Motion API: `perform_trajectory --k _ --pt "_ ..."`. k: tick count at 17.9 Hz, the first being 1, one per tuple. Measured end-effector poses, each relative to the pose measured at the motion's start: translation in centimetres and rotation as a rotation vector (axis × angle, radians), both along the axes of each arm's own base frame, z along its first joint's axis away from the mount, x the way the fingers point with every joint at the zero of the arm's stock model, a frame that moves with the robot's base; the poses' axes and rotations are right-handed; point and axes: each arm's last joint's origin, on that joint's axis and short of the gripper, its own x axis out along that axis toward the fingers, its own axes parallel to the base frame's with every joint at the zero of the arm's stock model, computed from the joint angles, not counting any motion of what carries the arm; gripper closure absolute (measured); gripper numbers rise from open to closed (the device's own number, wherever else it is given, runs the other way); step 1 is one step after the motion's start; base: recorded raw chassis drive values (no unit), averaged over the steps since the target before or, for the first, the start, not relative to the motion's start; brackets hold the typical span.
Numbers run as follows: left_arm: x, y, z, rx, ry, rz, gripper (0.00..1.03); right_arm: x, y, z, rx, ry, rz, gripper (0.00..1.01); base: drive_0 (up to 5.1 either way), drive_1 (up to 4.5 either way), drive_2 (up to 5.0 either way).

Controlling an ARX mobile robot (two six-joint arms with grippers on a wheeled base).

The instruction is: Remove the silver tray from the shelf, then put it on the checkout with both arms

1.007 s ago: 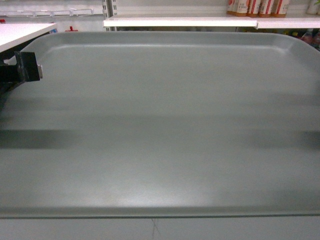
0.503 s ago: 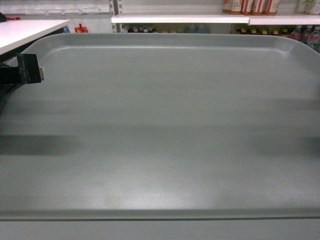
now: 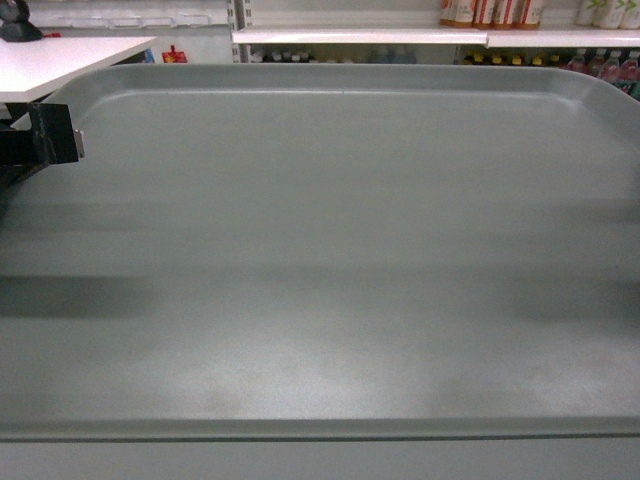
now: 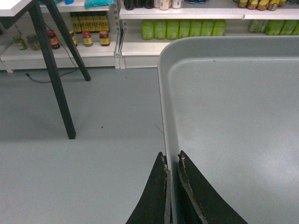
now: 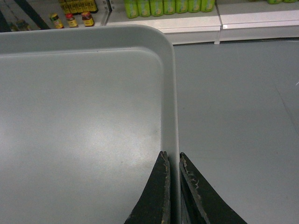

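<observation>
The tray [image 3: 330, 260] looked stiff, light and slick, so each claw, left [image 4: 172, 161] and right [image 5: 171, 158], pinched a side rim.

The silver tray [image 3: 330, 250] looks matt, smooth grey, faintly speckled.

Silver tray [image 3: 320, 250] level, held off floor by both side rims; checkout [image 3: 70, 60] far left.
</observation>
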Motion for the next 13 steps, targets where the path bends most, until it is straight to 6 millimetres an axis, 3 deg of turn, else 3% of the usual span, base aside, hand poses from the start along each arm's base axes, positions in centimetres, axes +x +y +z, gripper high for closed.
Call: perform_trajectory --k 7,13 --pt "0.03 -0.01 -0.04 0.001 0.001 0.0 0.99 0.01 0.0 0.01 0.0 -0.001 0.0 0.98 0.0 0.0 0.0" --pt "0.04 -0.06 -0.08 0.0 0.003 -0.002 0.99 0.04 -0.1 0.0 0.001 -0.001 -0.003 0.98 -5.0 2.4 2.4"
